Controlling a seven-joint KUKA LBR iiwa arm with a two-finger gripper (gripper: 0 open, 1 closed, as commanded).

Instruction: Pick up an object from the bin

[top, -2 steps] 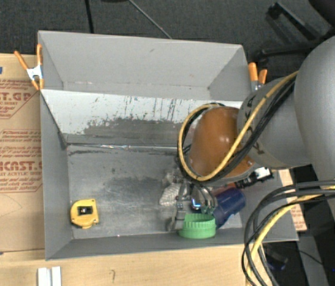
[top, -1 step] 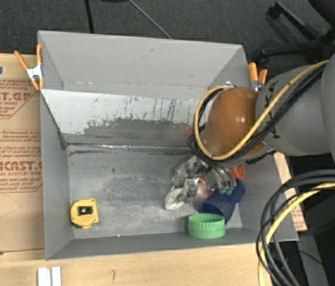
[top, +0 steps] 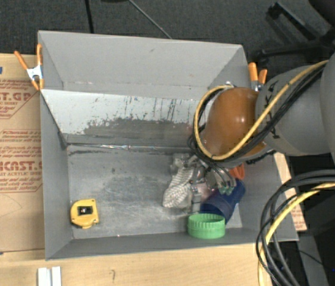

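My gripper (top: pixel 203 176) is low in the right part of the bin, under the arm's wrist, right above a small heap. A crumpled white-grey piece of cloth or netting (top: pixel 178 189) lies directly at its left side, touching it or nearly so. A dark blue cup-shaped thing (top: pixel 225 202) lies on its side just to the right and below the gripper. A round green lid (top: pixel 206 226) lies flat in front of the blue thing, near the bin's front wall. Whether anything is in the gripper is hidden by the wrist.
A yellow tape measure (top: pixel 84 213) lies alone in the bin's front left corner. A bit of something orange (top: pixel 237 171) shows by the right wall behind the blue thing. The arm and its cables cover the bin's right rim.
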